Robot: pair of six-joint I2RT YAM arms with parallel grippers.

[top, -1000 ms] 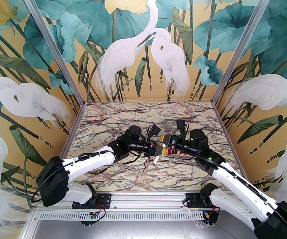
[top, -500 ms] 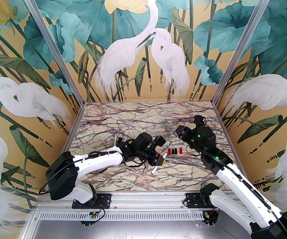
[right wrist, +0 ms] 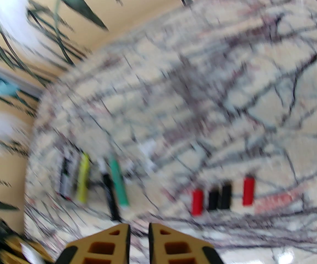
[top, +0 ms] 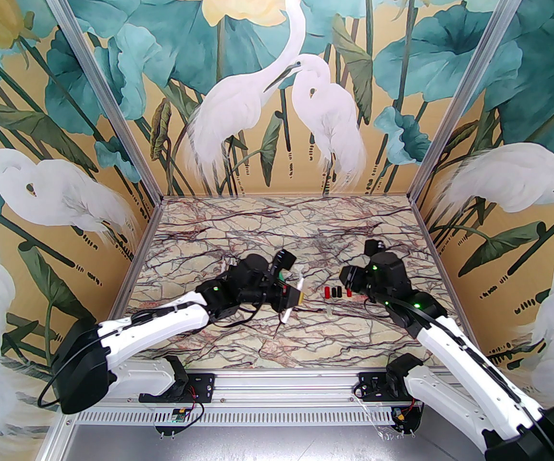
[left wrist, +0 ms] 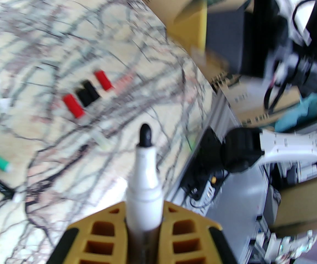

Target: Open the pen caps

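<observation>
Pen caps [right wrist: 225, 195]: red, black, black, red, set in a row on the marble table [top: 277, 224], between the two grippers, the right one slightly open. White pen [left wrist: 144, 169], black tip bared, is clamped in the left gripper [left wrist: 144, 219]. Green pen [right wrist: 118, 183] and yellow pen [right wrist: 82, 180] are laid ahead-left of the right gripper.

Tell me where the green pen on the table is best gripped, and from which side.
Probably mid-barrel, from straight above, jaws across its width: the green pen lies flat on the table. A black pen lies close beside it, so room is tight.
</observation>
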